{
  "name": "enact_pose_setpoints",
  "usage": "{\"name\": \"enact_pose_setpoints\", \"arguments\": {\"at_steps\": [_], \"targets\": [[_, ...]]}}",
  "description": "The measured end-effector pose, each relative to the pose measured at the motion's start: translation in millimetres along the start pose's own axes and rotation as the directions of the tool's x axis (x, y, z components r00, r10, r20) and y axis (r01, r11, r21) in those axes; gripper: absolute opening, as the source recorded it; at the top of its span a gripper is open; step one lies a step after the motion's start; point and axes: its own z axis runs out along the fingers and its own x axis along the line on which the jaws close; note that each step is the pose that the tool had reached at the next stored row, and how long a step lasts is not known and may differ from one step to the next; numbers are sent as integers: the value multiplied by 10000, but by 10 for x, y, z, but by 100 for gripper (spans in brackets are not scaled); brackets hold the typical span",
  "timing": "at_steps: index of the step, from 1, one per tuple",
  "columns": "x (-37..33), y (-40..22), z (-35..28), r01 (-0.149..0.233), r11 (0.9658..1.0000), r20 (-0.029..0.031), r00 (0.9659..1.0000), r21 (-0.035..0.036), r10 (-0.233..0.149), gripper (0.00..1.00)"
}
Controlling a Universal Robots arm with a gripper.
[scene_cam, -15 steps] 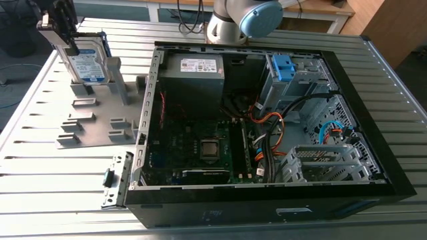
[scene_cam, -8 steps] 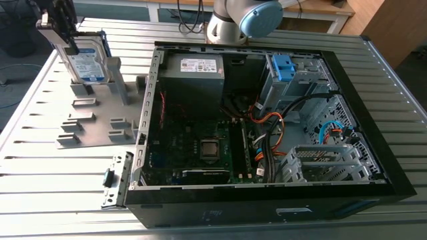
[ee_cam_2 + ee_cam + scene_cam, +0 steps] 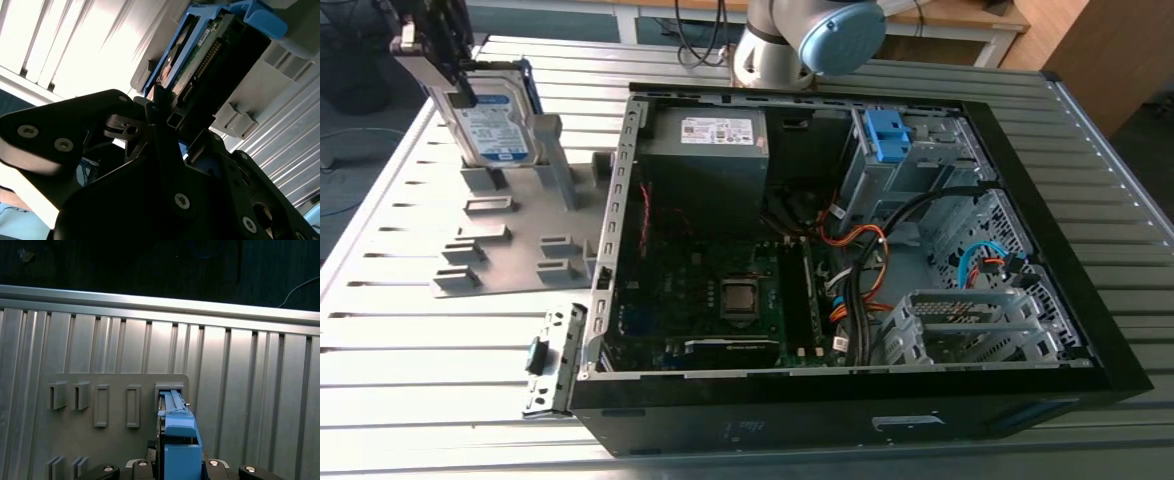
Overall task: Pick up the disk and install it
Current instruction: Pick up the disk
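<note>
The disk (image 3: 494,120), silver-grey with a blue-and-white label and a blue bracket, stands upright in the grey slotted stand (image 3: 494,250) at the exterior view's far left. My gripper (image 3: 447,70) is over its top edge with the dark fingers down its sides, shut on it. In the second wrist view a finger (image 3: 160,107) presses against the disk (image 3: 200,60) near its connector edge. In the first wrist view the disk's blue bracket (image 3: 177,440) sits between the gripper's jaws, its lower end at a slot of the stand (image 3: 115,450).
An open black computer case (image 3: 854,250) lies on the ribbed metal table (image 3: 427,340). Inside are a grey power supply (image 3: 707,150), a silver drive cage with a blue latch (image 3: 887,135), cables, and a second cage (image 3: 974,325). The arm's base (image 3: 807,40) stands behind the case.
</note>
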Motion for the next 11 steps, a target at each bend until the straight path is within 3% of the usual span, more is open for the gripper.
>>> {"name": "enact_pose_setpoints", "arguments": {"at_steps": [11], "targets": [[2,1,-70,0,10000,1,10000,2,0,37]]}}
